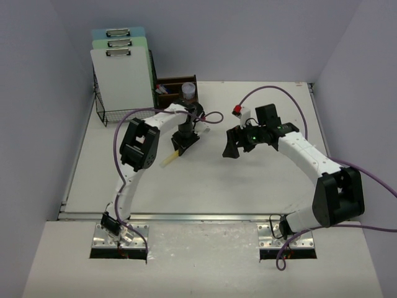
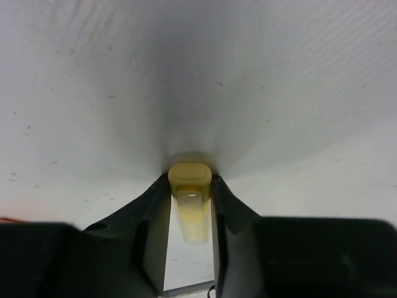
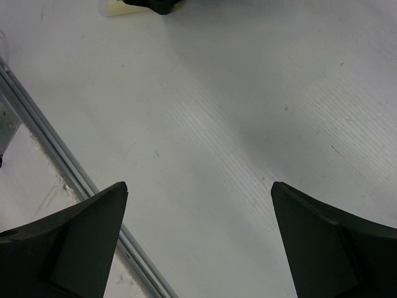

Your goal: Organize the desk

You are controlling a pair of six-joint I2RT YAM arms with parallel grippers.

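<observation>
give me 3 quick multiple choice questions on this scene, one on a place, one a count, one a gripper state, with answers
1. Where do the clipboards stand?
A. in the black wire rack at the far left
B. flat by the near rail
C. inside the wooden organiser

2. How many clipboards are there?
A. one
B. three
C. five

3. What is the left gripper doing?
A. gaping wide with nothing in it
B. closed on a pale yellow object
C. gripping a clipboard

Answers:
1 A, they stand upright in the rack.
2 B, three clips show, one behind another.
3 B, both fingers press the object's sides.
</observation>
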